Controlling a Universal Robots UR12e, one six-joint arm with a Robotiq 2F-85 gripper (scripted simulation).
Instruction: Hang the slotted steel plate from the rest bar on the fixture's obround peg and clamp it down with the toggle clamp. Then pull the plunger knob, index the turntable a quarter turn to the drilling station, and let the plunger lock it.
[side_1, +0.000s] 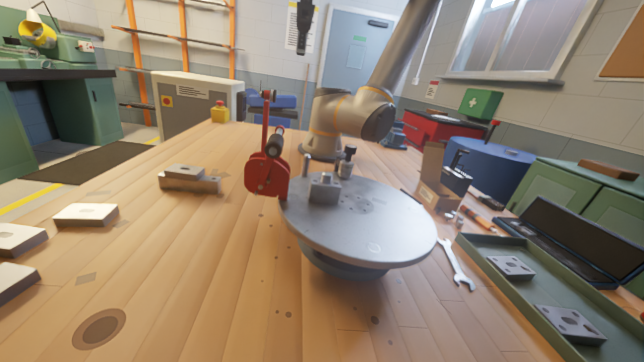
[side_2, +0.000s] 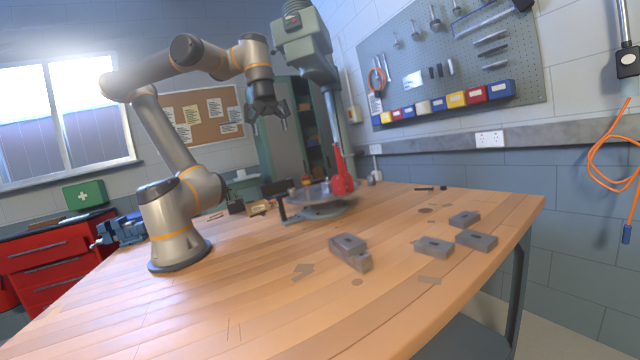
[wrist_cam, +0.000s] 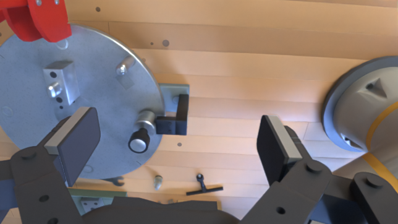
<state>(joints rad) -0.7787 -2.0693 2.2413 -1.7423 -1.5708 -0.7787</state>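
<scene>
The slotted steel plate (side_1: 184, 171) (side_2: 348, 243) lies flat on top of the rest bar (side_1: 190, 183) (side_2: 361, 260), out on the bench apart from the turntable. The grey turntable (side_1: 357, 220) (wrist_cam: 74, 102) carries the fixture block with its obround peg (side_1: 325, 187) (wrist_cam: 58, 86) and the red toggle clamp (side_1: 266, 170) (side_2: 341, 180) with its handle raised. The black plunger knob (side_1: 350, 150) (wrist_cam: 139, 140) stands at the turntable's rim by its bracket (wrist_cam: 174, 119). My gripper (side_2: 266, 116) (wrist_cam: 177, 145) hangs high above the bench beside the turntable, open and empty.
The drill press column (side_2: 332, 125) rises close behind the turntable. Several spare plates (side_2: 452, 237) lie near the bench's edge. A spanner (side_1: 457, 265), a green tray (side_1: 545, 295) and a cardboard box (side_1: 432, 180) sit on the turntable's other side, and my arm's base (side_2: 172, 235) stands on the bench.
</scene>
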